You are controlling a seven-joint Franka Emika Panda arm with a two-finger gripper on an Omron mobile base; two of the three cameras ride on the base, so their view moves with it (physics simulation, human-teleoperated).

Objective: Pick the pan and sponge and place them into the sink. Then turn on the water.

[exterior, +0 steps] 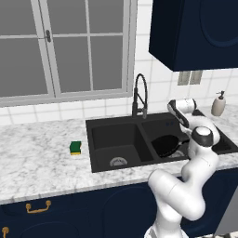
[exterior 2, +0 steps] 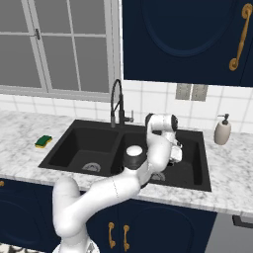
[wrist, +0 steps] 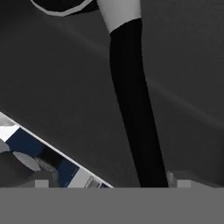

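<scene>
The sponge (exterior: 75, 148) lies at the left of the left base view, on the tabletop (exterior: 37, 158) just beside the sink (exterior: 118, 139). In the sink's right basin sits the pan (exterior: 167, 145), the hand (wrist: 109, 187) directly over its handle (wrist: 131, 109). I judge the pan is being set down: release cleanly, lift straight, avoid the faucet (exterior: 139, 95). Whether the fingers are spread, I cannot tell.
</scene>
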